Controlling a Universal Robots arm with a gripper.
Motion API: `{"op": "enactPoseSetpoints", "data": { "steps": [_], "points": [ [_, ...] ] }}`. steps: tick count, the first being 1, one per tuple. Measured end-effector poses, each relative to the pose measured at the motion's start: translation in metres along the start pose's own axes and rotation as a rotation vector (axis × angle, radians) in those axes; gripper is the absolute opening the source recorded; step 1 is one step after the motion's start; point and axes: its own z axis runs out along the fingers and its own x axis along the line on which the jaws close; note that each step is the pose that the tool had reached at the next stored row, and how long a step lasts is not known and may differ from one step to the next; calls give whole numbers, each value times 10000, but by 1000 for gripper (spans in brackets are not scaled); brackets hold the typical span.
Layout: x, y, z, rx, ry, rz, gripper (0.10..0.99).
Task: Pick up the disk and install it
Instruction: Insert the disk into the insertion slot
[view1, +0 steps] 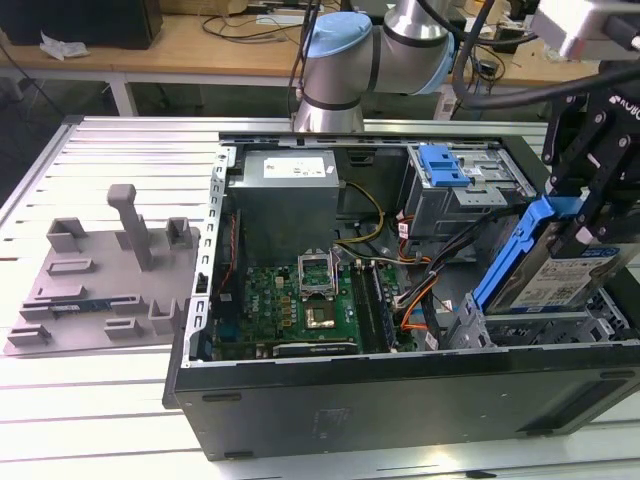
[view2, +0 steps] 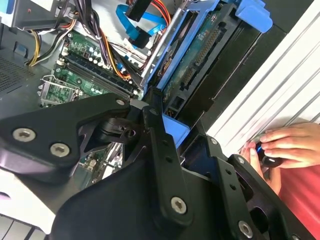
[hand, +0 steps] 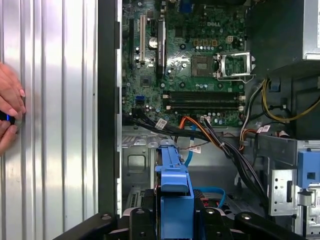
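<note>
In the exterior view the disk (view1: 552, 272), a silver drive with a white-and-blue label in a blue carrier bracket, hangs tilted on edge over the metal drive cage (view1: 560, 328) at the open computer case's corner on the exterior view's right. My gripper (view1: 588, 212) is shut on its upper end. In the second wrist view the black fingers (view2: 159, 135) clamp the blue bracket (view2: 176, 131), and the disk's circuit-board side (view2: 199, 57) faces the camera. In the first wrist view the blue bracket (hand: 173, 176) juts out between the fingers (hand: 216, 219) above the case floor.
The open case (view1: 400, 385) holds a motherboard (view1: 300, 300), a grey power supply (view1: 285, 195), orange and black cables (view1: 420, 300) and a second blue-fronted bay (view1: 445, 165). A grey fixture plate (view1: 100, 280) lies at the exterior view's left. A person's hand (view2: 285, 145) rests on the ribbed table beside the case.
</note>
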Motion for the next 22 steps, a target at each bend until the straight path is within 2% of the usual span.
{"op": "enactPoseSetpoints", "data": {
  "steps": [9, 10, 22],
  "points": [
    [13, 1, 185, 0, -3, 0, 380],
    [15, 1, 198, 0, 0, -1, 447],
    [15, 2, 203, 0, -1, 0, 447]
  ]
}}
